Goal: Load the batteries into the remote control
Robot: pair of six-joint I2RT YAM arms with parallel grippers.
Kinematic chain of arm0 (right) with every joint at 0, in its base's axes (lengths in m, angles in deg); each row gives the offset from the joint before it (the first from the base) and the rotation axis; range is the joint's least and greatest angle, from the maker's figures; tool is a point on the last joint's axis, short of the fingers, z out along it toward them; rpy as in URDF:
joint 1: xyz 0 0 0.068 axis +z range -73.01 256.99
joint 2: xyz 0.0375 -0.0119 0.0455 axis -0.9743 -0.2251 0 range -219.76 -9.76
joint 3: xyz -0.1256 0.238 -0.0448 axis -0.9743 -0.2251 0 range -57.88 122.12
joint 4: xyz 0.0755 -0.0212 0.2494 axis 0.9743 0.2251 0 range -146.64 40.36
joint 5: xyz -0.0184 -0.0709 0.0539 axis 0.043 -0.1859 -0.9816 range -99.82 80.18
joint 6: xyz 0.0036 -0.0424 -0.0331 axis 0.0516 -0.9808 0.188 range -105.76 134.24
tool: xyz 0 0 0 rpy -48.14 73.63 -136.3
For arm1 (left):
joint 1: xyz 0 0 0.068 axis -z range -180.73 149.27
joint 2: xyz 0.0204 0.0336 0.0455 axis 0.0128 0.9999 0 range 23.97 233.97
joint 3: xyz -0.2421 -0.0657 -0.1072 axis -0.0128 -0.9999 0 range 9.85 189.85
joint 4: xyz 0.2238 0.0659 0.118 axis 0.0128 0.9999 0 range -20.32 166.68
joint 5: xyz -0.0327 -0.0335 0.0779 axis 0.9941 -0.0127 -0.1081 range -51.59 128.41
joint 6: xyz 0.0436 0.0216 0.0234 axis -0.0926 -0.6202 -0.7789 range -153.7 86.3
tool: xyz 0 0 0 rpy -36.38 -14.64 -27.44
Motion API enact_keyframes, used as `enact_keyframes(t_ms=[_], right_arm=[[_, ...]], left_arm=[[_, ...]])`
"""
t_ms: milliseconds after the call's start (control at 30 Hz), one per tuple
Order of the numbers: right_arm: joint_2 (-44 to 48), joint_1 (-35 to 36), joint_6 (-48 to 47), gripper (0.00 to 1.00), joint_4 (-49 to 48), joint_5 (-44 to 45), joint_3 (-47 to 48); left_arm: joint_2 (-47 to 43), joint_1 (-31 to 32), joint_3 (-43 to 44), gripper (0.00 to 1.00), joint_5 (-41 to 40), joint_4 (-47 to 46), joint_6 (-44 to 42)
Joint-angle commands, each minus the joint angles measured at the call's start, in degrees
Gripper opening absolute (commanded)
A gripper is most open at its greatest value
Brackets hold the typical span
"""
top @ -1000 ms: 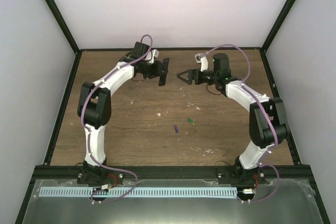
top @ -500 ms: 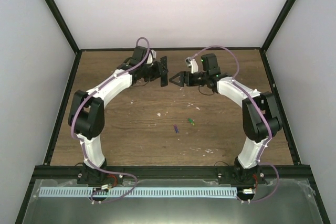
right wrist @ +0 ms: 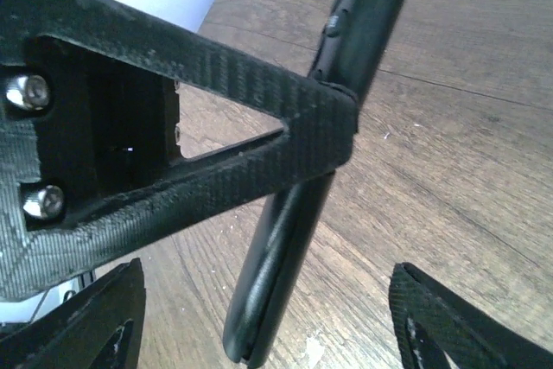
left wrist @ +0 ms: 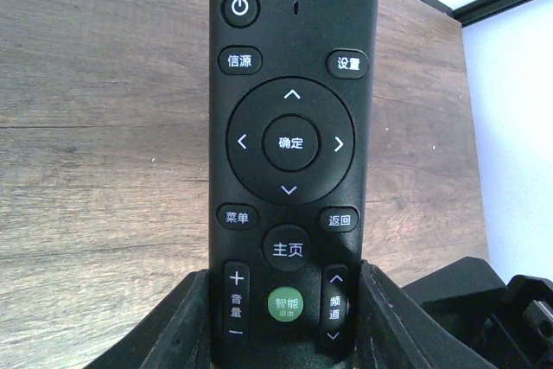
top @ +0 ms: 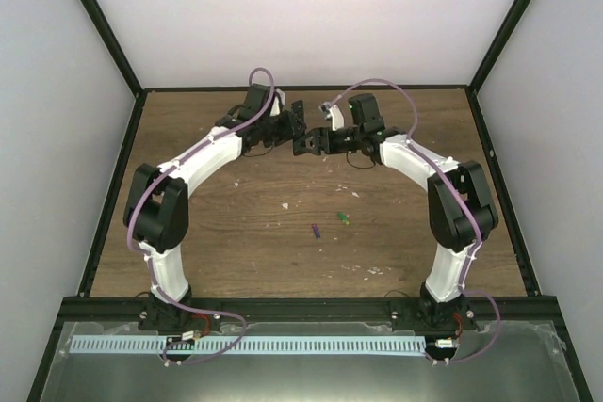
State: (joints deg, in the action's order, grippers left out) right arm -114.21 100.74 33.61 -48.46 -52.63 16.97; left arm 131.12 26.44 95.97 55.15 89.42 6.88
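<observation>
Change since earlier: both arms have swung inward at the far middle of the brown wooden desk (top: 198, 233). The right claw (top: 305, 145), clear of the remote a second ago, now sits right beside the left claw (top: 290, 125).
Left claw: pinching the slim black rectangular remote control (left wrist: 292, 127) near its lower end. Its black fingers (left wrist: 186, 326) press the two long edges, level with the volume and channel keys.
Remote control: held off the desk at the far middle, its button face turned to the left wrist camera. The power key is at the far end and the round green key (left wrist: 285, 304) sits between the fingers.
Right claw: spread wide. In the right wrist view its two fingers (right wrist: 86, 326) stand on either side of the remote's near end, and neither appears to touch it.
Right wrist view: the remote shows edge-on as a dark bar, crossed by a triangular black finger of the left claw.
Green battery: a tiny short green cylinder (top: 342, 218) lying on the desk near its middle, well apart from the remote and both claws.
Purple-blue battery: a tiny short purple-blue cylinder (top: 316, 231) lying near the green battery, to its left and a little closer to the arm bases.
Debris: white specks (top: 285, 204) scattered on the wood around the batteries.
</observation>
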Motion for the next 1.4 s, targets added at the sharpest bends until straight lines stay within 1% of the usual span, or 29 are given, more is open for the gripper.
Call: enact_keyframes(t_ms=[0,67,200,267,833,1367], right_arm=[[-1.5,0.9,0.1,0.68,1.5,-1.2,3.4],[-2.3,1.0,-0.1,0.65,2.4,-1.5,4.5],[-3.3,1.0,-0.4,0.52,3.1,-2.4,6.0],[-3.5,1.0,-0.7,0.48,3.5,-2.6,6.5],[-4.4,1.0,-3.0,0.27,7.2,-2.6,9.3],[-5.6,1.0,-4.1,0.11,9.4,-3.3,11.3]], left_arm=[[-2.3,0.7,0.4,0.07,-2.1,-0.8,0.9],[-2.6,0.8,0.4,0.07,-2.7,-0.9,1.0],[-2.8,1.2,0.5,0.06,-3.4,-1.1,1.6],[-2.9,1.4,0.4,0.06,-3.8,-1.3,2.0],[-3.5,3.4,0.1,0.05,-9.9,-1.5,3.0],[-2.9,4.5,1.2,0.04,-11.8,-1.6,2.7]])
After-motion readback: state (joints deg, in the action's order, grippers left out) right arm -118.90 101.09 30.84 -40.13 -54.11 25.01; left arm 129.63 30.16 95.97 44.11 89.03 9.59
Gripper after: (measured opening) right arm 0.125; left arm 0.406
